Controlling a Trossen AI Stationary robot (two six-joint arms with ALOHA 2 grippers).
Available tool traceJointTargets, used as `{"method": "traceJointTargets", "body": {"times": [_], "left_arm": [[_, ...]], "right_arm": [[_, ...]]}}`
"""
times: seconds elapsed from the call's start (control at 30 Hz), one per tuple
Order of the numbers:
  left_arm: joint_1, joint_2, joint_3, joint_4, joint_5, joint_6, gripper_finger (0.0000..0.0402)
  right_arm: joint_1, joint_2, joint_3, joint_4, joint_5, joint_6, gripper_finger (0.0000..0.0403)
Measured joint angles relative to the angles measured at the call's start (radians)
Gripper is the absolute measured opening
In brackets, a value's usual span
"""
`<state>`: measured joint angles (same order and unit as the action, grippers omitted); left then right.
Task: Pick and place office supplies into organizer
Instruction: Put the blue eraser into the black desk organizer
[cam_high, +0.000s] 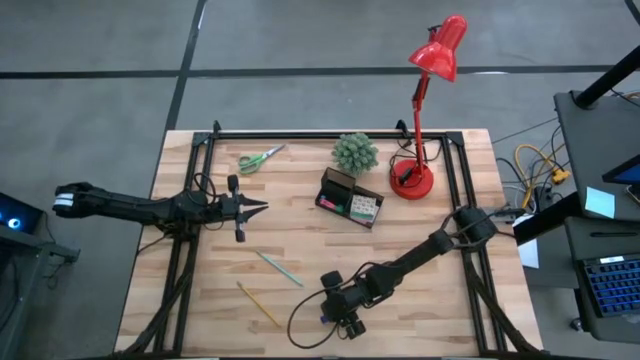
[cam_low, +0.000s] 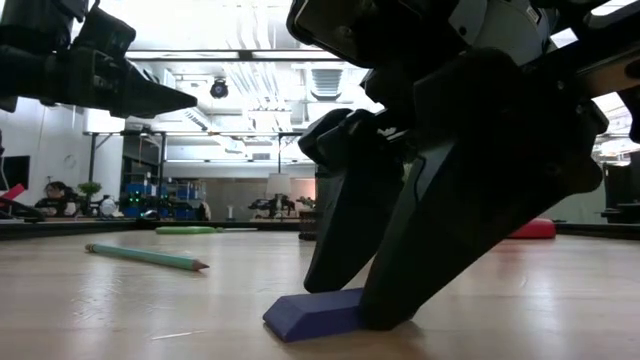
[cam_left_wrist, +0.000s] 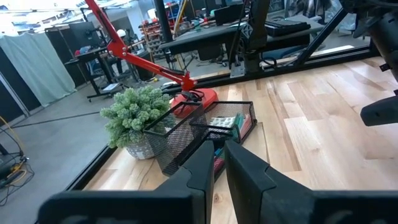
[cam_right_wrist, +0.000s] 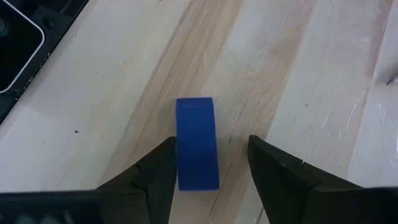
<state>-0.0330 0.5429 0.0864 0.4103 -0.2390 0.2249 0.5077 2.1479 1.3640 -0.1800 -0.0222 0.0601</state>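
Note:
A small blue block (cam_right_wrist: 197, 143) lies flat on the wooden table near its front edge, also seen in the low view (cam_low: 315, 312). My right gripper (cam_right_wrist: 211, 158) is down at the table, open, with one finger on each long side of the block; its fingertips reach the tabletop (cam_low: 385, 318). My left gripper (cam_high: 262, 207) hovers shut at the left, pointing level toward the black mesh organizer (cam_high: 350, 198). Green-handled scissors (cam_high: 260, 158), a teal pen (cam_high: 278, 268) and a yellow pencil (cam_high: 258, 304) lie loose on the table. My right gripper comes at the blue block from above, slanting down, fingers across its width. One finger (cam_right_wrist: 163, 171) stands right against the block's long side (cam_right_wrist: 180, 155); whether it touches I cannot tell. A gap shows between the block and the other finger (cam_right_wrist: 273, 168). The block lies flat on the table.
A spiky green potted plant (cam_high: 355, 152) and a red desk lamp (cam_high: 415, 175) stand behind the organizer at the far side. The organizer holds a few small items (cam_left_wrist: 224, 123). Bare wood lies between the organizer and my right gripper.

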Motion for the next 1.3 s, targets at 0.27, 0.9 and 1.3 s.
{"method": "traceJointTargets", "body": {"times": [0.27,0.9,1.3], "left_arm": [[0.000,0.000,0.000,0.000,0.000,0.000,0.0026],[0.000,0.000,0.000,0.000,0.000,0.000,0.0026],[0.000,0.000,0.000,0.000,0.000,0.000,0.0026]], "right_arm": [[0.000,0.000,-0.001,-0.001,-0.004,0.034,0.0169],[0.003,-0.001,0.000,-0.044,-0.034,0.037,0.0109],[0.004,-0.002,-0.001,-0.046,-0.037,0.003,0.0081]]}}
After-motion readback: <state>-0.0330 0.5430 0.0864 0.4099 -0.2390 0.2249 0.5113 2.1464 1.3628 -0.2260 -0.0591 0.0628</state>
